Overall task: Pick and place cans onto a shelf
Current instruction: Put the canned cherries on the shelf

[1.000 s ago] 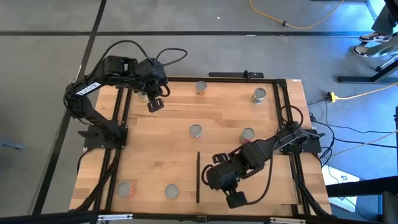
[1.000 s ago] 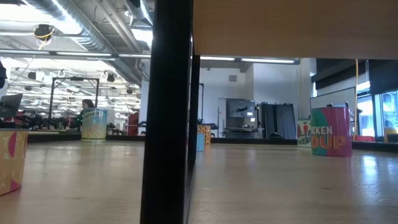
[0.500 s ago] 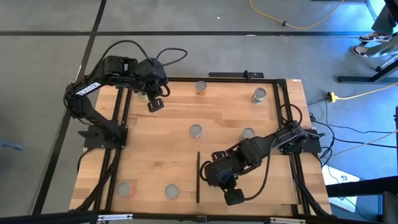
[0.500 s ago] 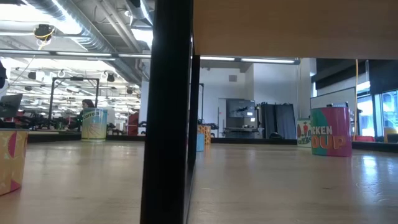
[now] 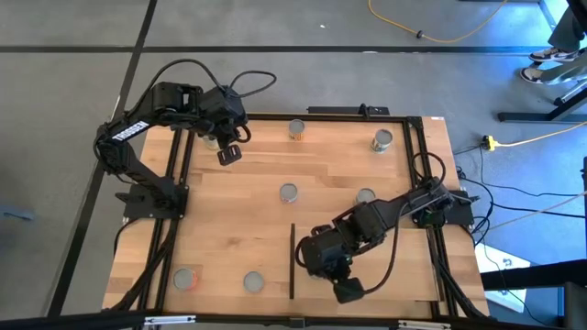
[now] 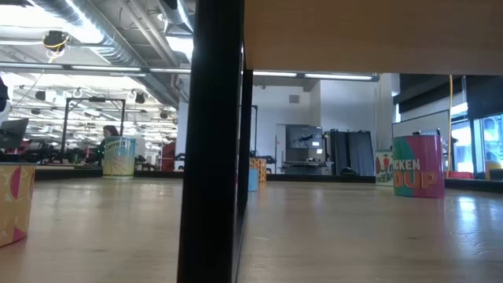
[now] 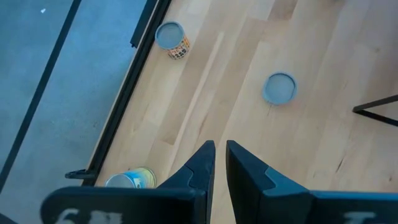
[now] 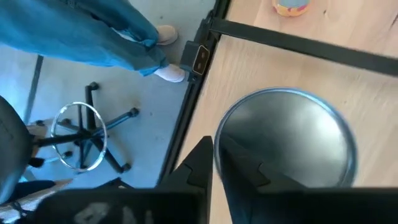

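Several cans stand on the tabletop: two at the back point(image 5: 296, 128) point(image 5: 382, 139), two in the middle point(image 5: 289, 192) point(image 5: 365, 196) and two at the front left point(image 5: 187, 280) point(image 5: 253, 281). The shelf point(image 5: 404, 284) lies front right, its dark strip point(image 5: 292, 261) along the left edge. My right gripper point(image 5: 347, 291) hangs low over it. In the right wrist view its fingers point(image 8: 214, 146) are shut, beside the rim of a silver-topped can point(image 8: 286, 137), not around it. My left gripper point(image 5: 229, 151) waits back left, shut and holding nothing point(image 7: 219, 146), with a can point(image 7: 132, 179) well below it.
The black table frame point(image 5: 179, 183) runs along both sides. In the low view a dark post point(image 6: 212, 141) and a wooden board above block much of the picture; a pink soup can point(image 6: 419, 165) stands at the right. A person's leg and shoe point(image 8: 168, 37) show beyond the table's edge.
My right arm has barely moved over the shelf. The left arm and the cans on the table have not moved.
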{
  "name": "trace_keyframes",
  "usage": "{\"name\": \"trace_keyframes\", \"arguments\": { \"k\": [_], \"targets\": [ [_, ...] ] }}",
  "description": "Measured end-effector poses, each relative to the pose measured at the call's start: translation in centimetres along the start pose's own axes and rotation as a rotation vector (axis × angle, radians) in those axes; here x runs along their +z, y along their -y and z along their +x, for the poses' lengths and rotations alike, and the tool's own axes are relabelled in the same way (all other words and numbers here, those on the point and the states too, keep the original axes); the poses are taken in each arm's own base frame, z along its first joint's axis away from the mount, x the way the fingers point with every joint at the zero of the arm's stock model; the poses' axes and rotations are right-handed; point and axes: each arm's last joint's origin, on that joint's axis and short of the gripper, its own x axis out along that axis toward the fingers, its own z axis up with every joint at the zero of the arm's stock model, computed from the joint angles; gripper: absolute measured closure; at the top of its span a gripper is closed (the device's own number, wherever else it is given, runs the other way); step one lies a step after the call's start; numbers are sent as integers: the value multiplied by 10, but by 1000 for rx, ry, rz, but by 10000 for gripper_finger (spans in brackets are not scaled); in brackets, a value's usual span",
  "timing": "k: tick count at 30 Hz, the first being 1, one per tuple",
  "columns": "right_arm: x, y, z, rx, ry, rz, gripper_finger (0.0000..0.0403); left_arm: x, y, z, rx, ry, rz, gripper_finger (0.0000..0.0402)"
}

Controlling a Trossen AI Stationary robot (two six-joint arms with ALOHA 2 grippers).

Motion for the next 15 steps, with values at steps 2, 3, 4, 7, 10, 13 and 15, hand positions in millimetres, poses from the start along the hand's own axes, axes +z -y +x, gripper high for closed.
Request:
{"name": "trace_keyframes", "arguments": {
  "k": [2, 3, 4, 7, 10, 13, 15],
  "targets": [
    [0, 0, -4, -27, 21, -22, 370, 0, 0, 0, 0, 0, 0, 368],
    [-1, -1, -8, -33, 36, -32, 370, 0, 0, 0, 0, 0, 0, 368],
    [-2, -2, -12, -41, 50, -37, 370, 0, 0, 0, 0, 0, 0, 368],
    [-5, -3, -26, -122, 101, -47, 370, 0, 0, 0, 0, 0, 0, 368],
    [-9, 0, -39, -270, 142, -36, 370, 0, 0, 0, 0, 0, 0, 368],
    [-14, 10, -44, -414, 138, 54, 370, 0, 0, 0, 0, 0, 0, 368],
    [-19, 20, -44, -451, 83, 159, 372, 0, 0, 0, 0, 0, -1, 368]
  ]
}}
